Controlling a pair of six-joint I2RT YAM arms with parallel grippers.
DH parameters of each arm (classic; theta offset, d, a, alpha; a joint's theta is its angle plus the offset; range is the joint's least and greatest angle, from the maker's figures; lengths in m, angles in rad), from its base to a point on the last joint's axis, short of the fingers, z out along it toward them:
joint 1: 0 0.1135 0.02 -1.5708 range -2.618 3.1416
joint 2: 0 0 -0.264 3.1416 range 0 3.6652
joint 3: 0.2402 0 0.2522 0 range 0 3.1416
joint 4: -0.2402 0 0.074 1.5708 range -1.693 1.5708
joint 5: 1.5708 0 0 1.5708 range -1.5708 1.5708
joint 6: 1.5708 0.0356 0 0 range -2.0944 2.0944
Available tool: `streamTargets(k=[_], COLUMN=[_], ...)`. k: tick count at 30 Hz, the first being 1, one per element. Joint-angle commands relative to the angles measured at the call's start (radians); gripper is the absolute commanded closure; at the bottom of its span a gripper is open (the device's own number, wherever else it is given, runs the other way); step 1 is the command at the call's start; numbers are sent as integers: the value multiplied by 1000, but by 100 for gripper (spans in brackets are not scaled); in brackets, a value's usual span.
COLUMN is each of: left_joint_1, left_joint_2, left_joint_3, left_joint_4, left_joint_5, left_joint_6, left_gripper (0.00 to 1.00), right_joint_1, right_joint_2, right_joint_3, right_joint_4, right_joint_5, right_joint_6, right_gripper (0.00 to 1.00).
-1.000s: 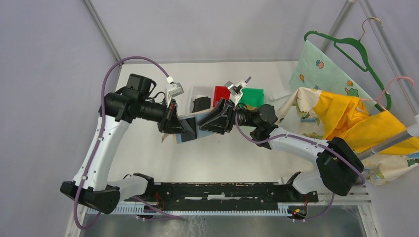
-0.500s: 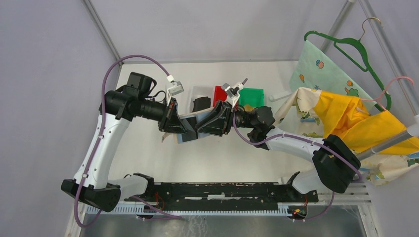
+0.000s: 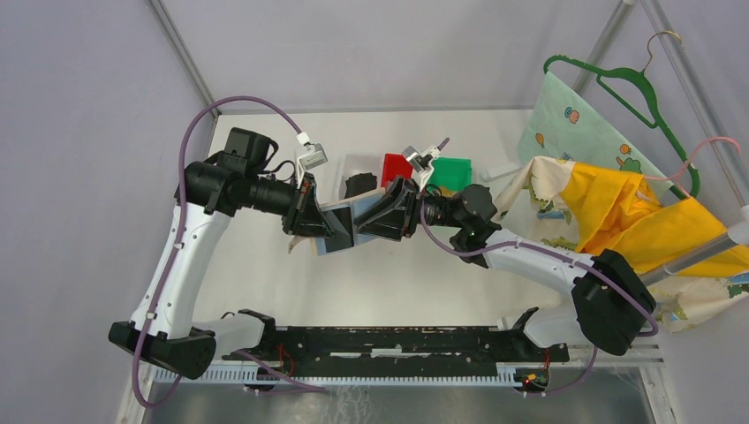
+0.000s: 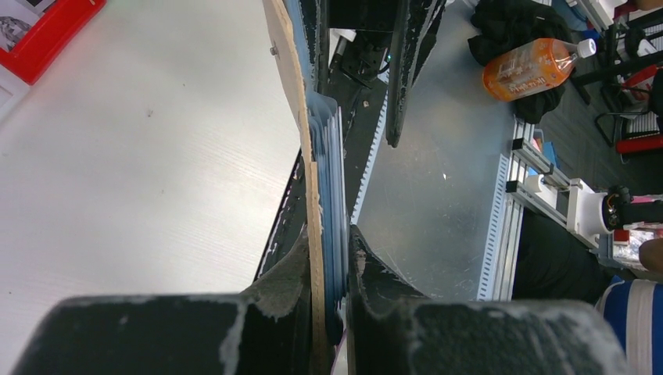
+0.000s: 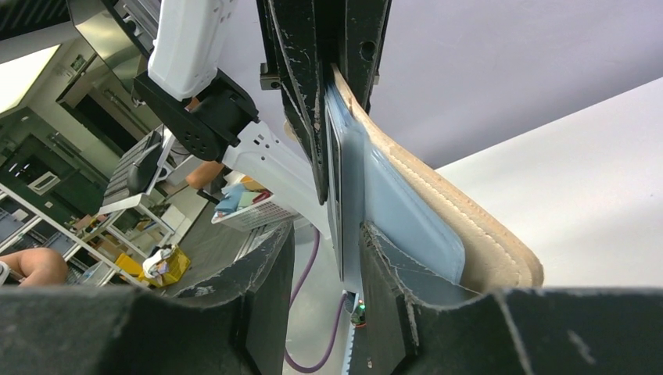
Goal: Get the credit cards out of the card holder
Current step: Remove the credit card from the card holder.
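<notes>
The tan card holder (image 3: 337, 240) hangs above the table between my two grippers. My left gripper (image 3: 325, 228) is shut on one end of it. The left wrist view (image 4: 328, 262) shows its tan cover (image 4: 310, 195) edge-on with blue inner layers (image 4: 332, 180). My right gripper (image 3: 364, 226) is at the other end, open (image 5: 324, 273). One fingertip (image 5: 387, 273) sits between the blue-grey pocket (image 5: 410, 215) and a thin pale sheet (image 5: 338, 195) that stands in the gap. I cannot tell whether that sheet is a credit card. The tan cover (image 5: 477, 234) curves outside.
A white bin holding a black lump (image 3: 359, 184), a red bin (image 3: 394, 165) and a green bin (image 3: 452, 171) stand behind the grippers. Yellow and patterned cloth (image 3: 618, 208) and a green hanger (image 3: 618, 84) fill the right side. A black rail (image 3: 397, 340) lines the near edge.
The right gripper pushed slightly towards the left gripper, then eased back a little. The left gripper keeps its hold on the card holder.
</notes>
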Motion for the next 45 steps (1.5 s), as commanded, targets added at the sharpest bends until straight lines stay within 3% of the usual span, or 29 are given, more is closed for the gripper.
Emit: streamTargets(k=[1, 8, 17, 22, 24, 29, 31, 35, 40, 45], left_joint_1=[-2, -3, -2, -4, -3, -3, -3, -2, -2, -1], left_joint_2=[-12, -5, 9, 18, 23, 37, 44, 51, 54, 51], left_joint_3=[41, 35, 34, 31, 33, 29, 25, 17, 32, 50], left_joint_4=[-3, 13, 29, 29, 29, 58, 59, 59, 56, 32], left_joint_5=[74, 53, 41, 49, 47, 33, 22, 5, 3, -4], left_joint_6=[-3, -17, -38, -41, -42, -72, -71, -67, -62, -38], left_gripper=[98, 98, 96, 93, 93, 93, 93, 92, 87, 86], right_joint_1=[-2, 12, 41, 59, 64, 88, 92, 92, 85, 56], right_joint_2=[-9, 82, 116, 157, 162, 112, 97, 110, 141, 98], right_joint_3=[27, 39, 80, 97, 95, 124, 129, 110, 37, -62], right_joint_4=[18, 364, 356, 363, 320, -51, -102, 16, 293, 386], right_joint_5=[2, -23, -21, 12, 48, 170, 196, 158, 114, 147], right_joint_6=[-17, 223, 210, 210, 188, -70, -107, -34, 132, 156], right_gripper=[59, 60, 62, 72, 84, 95, 98, 99, 100, 100])
